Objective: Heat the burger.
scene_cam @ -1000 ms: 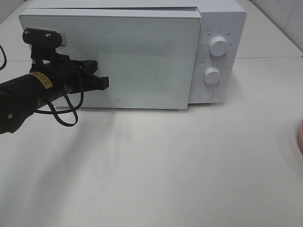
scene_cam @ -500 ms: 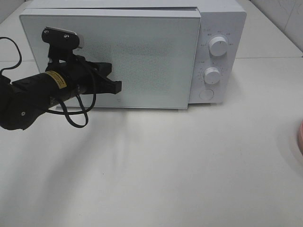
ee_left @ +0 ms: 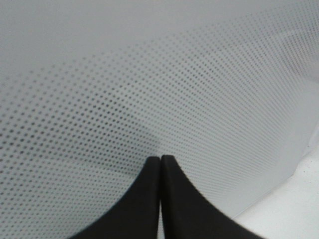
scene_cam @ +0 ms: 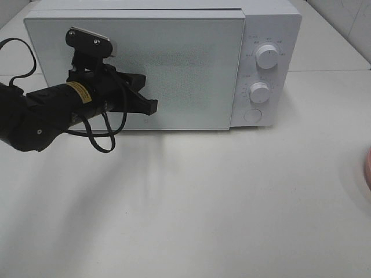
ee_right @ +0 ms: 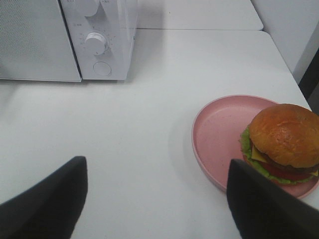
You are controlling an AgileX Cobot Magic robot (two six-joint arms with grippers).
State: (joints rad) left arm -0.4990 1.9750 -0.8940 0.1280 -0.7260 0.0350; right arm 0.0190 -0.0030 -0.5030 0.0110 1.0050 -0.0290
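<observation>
The burger [ee_right: 281, 142], an orange-tan bun over green lettuce, sits on a round pink plate [ee_right: 219, 134] on the white table. My right gripper [ee_right: 154, 199] hovers open beside and short of the plate, with nothing between its fingers [ee_right: 50, 199]. The white microwave [scene_cam: 174, 69] stands at the back with its door slightly ajar. My left gripper [scene_cam: 149, 107] is shut and empty, its tips against the dotted door glass [ee_left: 199, 99] near the door's middle. In the left wrist view the left gripper [ee_left: 160, 158] shows its fingers pressed together.
Two round knobs [scene_cam: 267, 56] [scene_cam: 259, 92] and a round button [scene_cam: 253, 115] sit on the microwave's right panel. Only a sliver of the pink plate [scene_cam: 368, 168] shows at the right edge of the exterior view. A black cable [scene_cam: 95, 136] loops under the left arm.
My left arm has moved to the right and slightly up along the microwave door, staying shut. The right gripper's opening has not changed.
</observation>
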